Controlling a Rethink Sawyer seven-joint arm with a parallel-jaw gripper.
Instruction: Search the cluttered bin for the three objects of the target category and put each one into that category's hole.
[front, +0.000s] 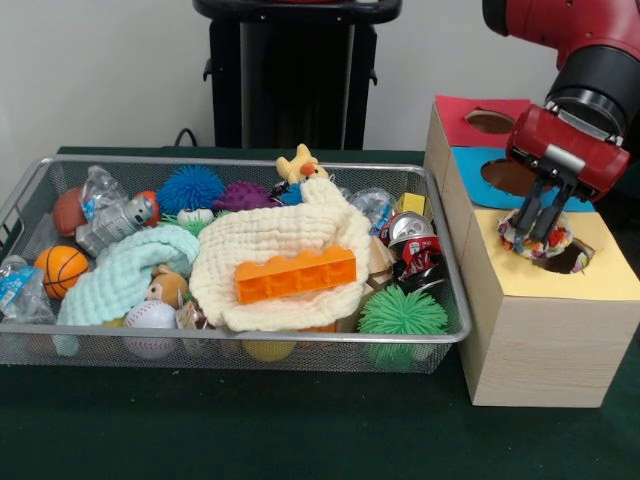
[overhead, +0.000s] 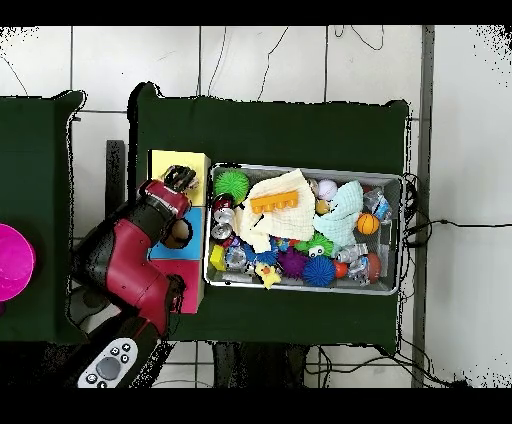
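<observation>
Ball (front: 537, 241) gripped in closed jaws (front: 538, 232); we judge yellow hole (front: 572, 258) directly beneath, just below it.

The wire bin (front: 440, 345) was packed to its rim, so no bare floor was left for a reach. Its middle was covered by a cream cloth (front: 290, 245) carrying an orange block (front: 296, 274). The yellow hole (front: 570, 258) was blocked by the gripper (front: 538, 232) and a patterned object (front: 545, 243). The red hole (front: 490, 121) and blue hole (front: 508, 176) were left open.
</observation>
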